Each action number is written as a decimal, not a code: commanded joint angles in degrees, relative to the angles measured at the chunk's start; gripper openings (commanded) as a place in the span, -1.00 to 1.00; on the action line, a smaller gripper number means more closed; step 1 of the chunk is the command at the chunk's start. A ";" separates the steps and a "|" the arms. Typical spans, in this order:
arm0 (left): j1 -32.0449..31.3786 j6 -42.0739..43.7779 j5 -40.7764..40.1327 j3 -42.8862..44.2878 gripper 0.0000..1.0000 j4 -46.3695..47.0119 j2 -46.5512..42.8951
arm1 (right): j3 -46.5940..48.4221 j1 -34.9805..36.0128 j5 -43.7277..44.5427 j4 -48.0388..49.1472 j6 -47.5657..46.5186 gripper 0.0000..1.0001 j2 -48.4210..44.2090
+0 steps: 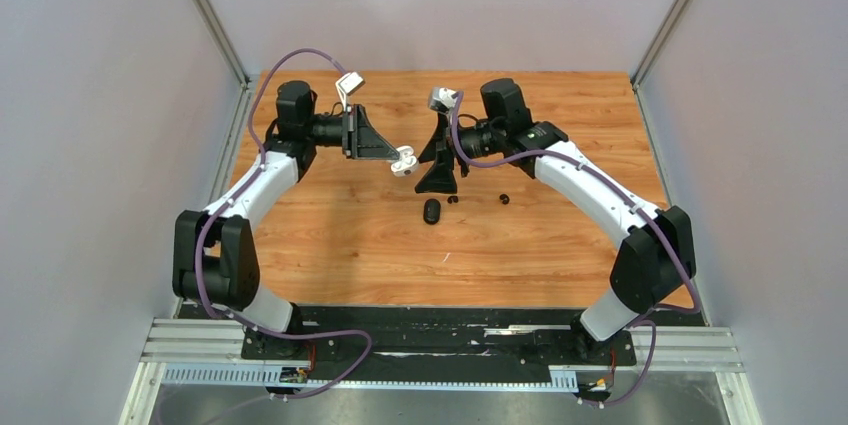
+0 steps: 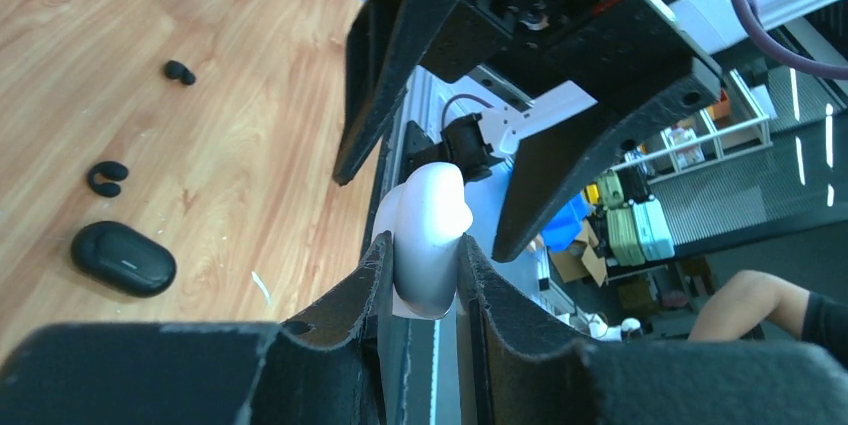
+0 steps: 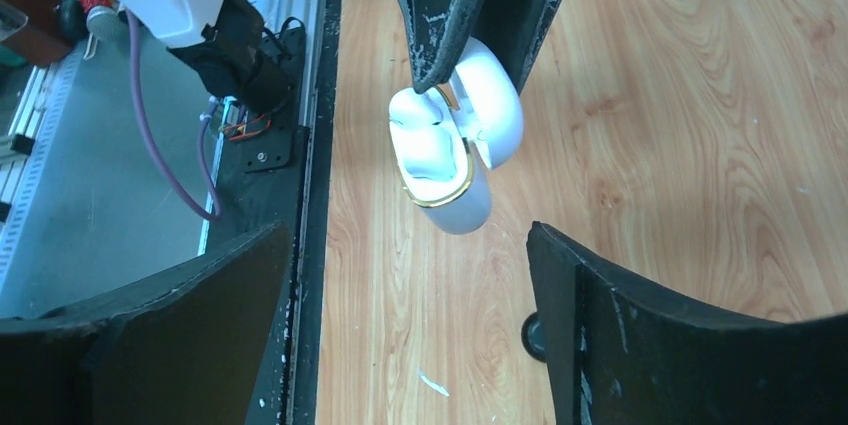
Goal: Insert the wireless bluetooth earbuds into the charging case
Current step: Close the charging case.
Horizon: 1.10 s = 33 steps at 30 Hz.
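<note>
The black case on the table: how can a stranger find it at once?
On the brown wooden table, look near the middle. The smooth black oval case lies flat there, closed. The two black earbuds beside it are much smaller.

Charging case (image 2: 428,235) between left fingers (image 2: 345,310)

My left gripper (image 2: 421,257) holds the white charging case (image 3: 447,167) in the air mid-scene, lid hinged open, gold rim showing, white earbuds (image 3: 424,137) seated inside. Just nearer lies the closed black case (image 1: 432,211), with one black earbud (image 1: 452,199) beside it and the other black earbud (image 1: 504,199) farther right.
</note>
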 commanded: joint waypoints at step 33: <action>-5.11 36.99 -8.68 8.48 0.25 -37.30 -15.23 | -1.64 -0.48 2.10 16.75 24.56 -1.00 5.08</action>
